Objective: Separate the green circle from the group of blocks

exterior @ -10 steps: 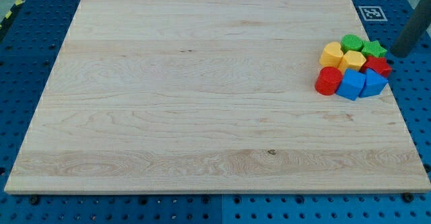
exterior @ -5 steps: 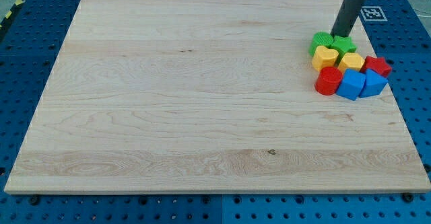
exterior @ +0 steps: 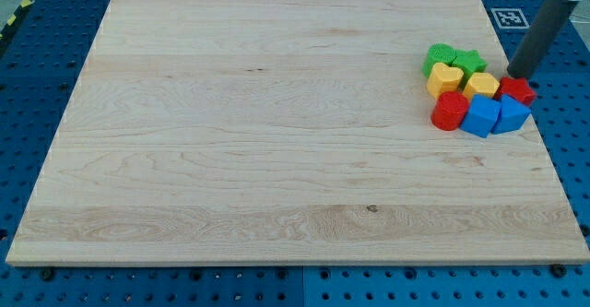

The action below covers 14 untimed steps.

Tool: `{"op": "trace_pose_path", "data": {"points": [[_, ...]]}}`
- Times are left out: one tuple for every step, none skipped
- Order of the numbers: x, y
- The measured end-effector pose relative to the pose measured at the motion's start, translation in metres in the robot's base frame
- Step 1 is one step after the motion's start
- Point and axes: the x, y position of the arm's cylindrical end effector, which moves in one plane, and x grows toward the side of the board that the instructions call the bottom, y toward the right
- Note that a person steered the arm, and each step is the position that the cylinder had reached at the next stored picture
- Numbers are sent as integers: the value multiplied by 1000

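Blue pegboard frames a pale wooden surface (exterior: 277, 132) that fills most of the frame, bare except for a tight cluster of blocks at the right side, a little above the middle. A black-and-white marker tag (exterior: 510, 17) sits at the surface's upper right corner.

No grasping hand exists on this arm, so there is nothing to call apart or together; it ends in a dark rod slanting down from the upper right, and my tip (exterior: 513, 75) rests just above the red star (exterior: 517, 89), at the cluster's upper right edge.

Going through the cluster: the blue cube (exterior: 479, 116) and blue triangle-like block (exterior: 511, 113) sit along the bottom, the red cylinder (exterior: 450, 110) at lower left, the yellow heart (exterior: 445, 79) and yellow hexagon-like block (exterior: 480, 85) in the middle, and the green star (exterior: 470, 62) at the top. The green circle (exterior: 439, 57) is at the upper left corner, touching the green star and yellow heart.

To do this well, I'd judge the tip should travel round the top of the group, drop in between circle and star, and push toward frame left. Pushing from where it now stands would likely drag the star and heart along.
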Motion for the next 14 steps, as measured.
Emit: {"op": "trace_pose_path", "data": {"points": [[-46, -13], [-61, -59], [-46, -82], [-26, -60], [-19, -21], [-5, -17], [-30, -34], [-61, -53], [-45, -71], [-13, -71], [5, -62], [5, -76], [-1, -133], [-20, -142]]}}
